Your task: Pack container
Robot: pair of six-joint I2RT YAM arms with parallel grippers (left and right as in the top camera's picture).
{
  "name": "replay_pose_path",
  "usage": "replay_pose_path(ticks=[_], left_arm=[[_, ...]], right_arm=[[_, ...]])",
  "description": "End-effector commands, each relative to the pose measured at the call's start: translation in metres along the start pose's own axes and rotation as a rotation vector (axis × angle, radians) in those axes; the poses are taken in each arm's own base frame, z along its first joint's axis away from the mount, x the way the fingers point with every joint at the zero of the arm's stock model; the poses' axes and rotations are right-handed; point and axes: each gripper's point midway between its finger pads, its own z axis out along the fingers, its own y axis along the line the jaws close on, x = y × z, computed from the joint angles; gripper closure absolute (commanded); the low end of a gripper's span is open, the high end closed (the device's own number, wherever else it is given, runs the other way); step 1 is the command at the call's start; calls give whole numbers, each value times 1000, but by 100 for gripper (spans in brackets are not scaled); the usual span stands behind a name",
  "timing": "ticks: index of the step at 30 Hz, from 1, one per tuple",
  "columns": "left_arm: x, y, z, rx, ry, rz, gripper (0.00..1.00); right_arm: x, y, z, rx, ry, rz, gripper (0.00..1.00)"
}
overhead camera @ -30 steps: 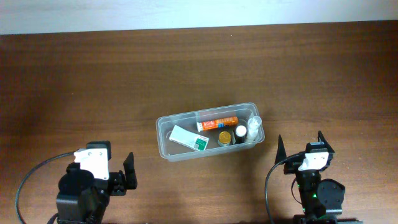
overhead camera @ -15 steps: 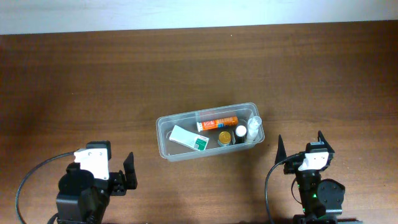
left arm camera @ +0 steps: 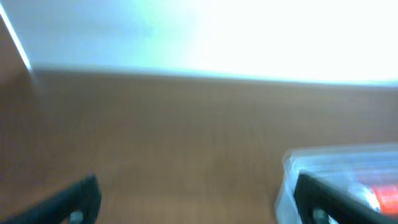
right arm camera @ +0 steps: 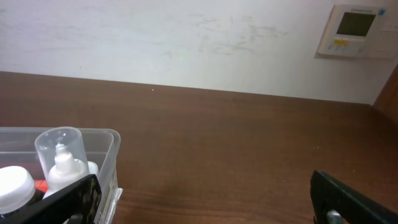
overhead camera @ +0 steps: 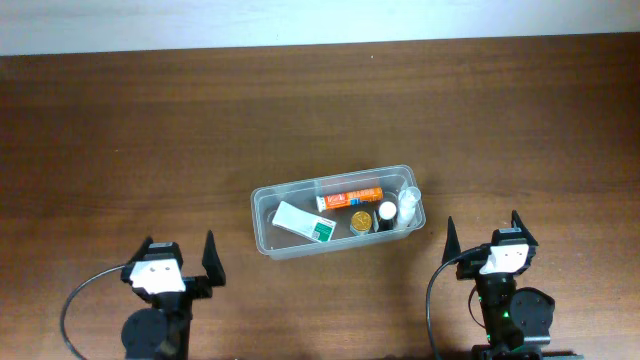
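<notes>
The clear plastic container (overhead camera: 262,212) stands mid-table. It holds a white-and-green box (overhead camera: 305,222), an orange-and-white tube (overhead camera: 350,198), a gold-lidded jar (overhead camera: 360,221), a dark bottle with a white cap (overhead camera: 387,213) and a clear-capped bottle (overhead camera: 408,202). My left gripper (overhead camera: 180,253) is open and empty at the front left; its blurred wrist view shows the container's corner (left arm camera: 292,168) at the right. My right gripper (overhead camera: 482,233) is open and empty at the front right; its wrist view shows the container's end (right arm camera: 109,155) with the clear-capped bottle (right arm camera: 60,155) at the left.
The wooden table (overhead camera: 120,130) runs back to a white wall. A wall thermostat (right arm camera: 354,23) shows in the right wrist view. Black cables loop beside both arm bases at the front edge.
The left arm has swung from a turned pose to face straight ahead, its fingers now spread toward the far side. The right arm and the container's contents have not moved.
</notes>
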Motion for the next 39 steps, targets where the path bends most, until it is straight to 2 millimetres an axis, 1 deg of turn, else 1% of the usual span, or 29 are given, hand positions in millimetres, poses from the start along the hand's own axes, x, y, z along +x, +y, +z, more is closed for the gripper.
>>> replay_pose_path(ticks=[1,2,3,5,6,8,39], left_arm=[[7,7,13,-29,-103,3,1],[7,7,15,-26,-131,0,1],[12,4,18,-6,-137,1,0],[20,4,18,-6,-99,10,1],[27,0,19,17,-69,13,1],[29,-7,19,59,-62,15,1],[29,-7,19,59,-60,15,1]], right_arm=[[2,0,0,6,4,-7,2],[2,0,0,6,4,-8,2],[2,0,0,6,4,-7,2],[2,0,0,6,4,-7,2],[2,0,0,6,4,-8,2],[2,0,0,6,4,-7,2],[2,0,0,6,4,-7,2]])
